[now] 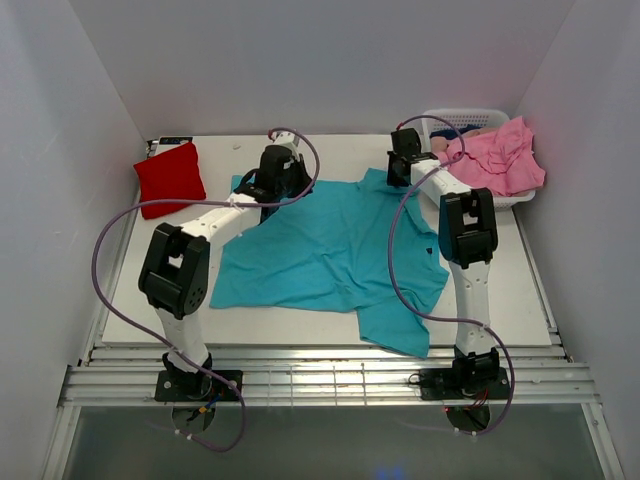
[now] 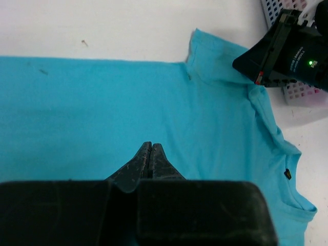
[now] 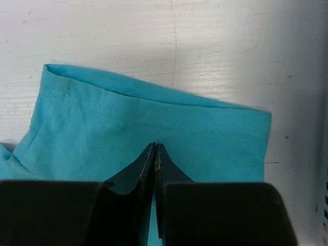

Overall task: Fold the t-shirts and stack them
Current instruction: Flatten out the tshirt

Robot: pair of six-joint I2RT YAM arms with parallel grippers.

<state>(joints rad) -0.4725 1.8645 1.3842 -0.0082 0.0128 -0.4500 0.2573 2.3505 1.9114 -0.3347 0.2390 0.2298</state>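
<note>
A teal t-shirt [image 1: 330, 250] lies spread open on the white table, one sleeve hanging toward the near edge. My left gripper [image 1: 272, 188] is over its far left part; in the left wrist view the jaws [image 2: 149, 146] are shut, with flat teal fabric [image 2: 92, 113] below and nothing visibly pinched. My right gripper [image 1: 403, 172] is over the far sleeve; its jaws [image 3: 155, 146] are shut just above the flat sleeve [image 3: 154, 118]. A folded red t-shirt [image 1: 170, 172] lies at the back left. Pink t-shirts [image 1: 500, 155] are heaped in the basket.
A white slotted basket [image 1: 465, 117] stands at the back right, right behind the right arm; it also shows in the left wrist view [image 2: 300, 92], next to the right wrist body [image 2: 287, 48]. White walls enclose the table on three sides.
</note>
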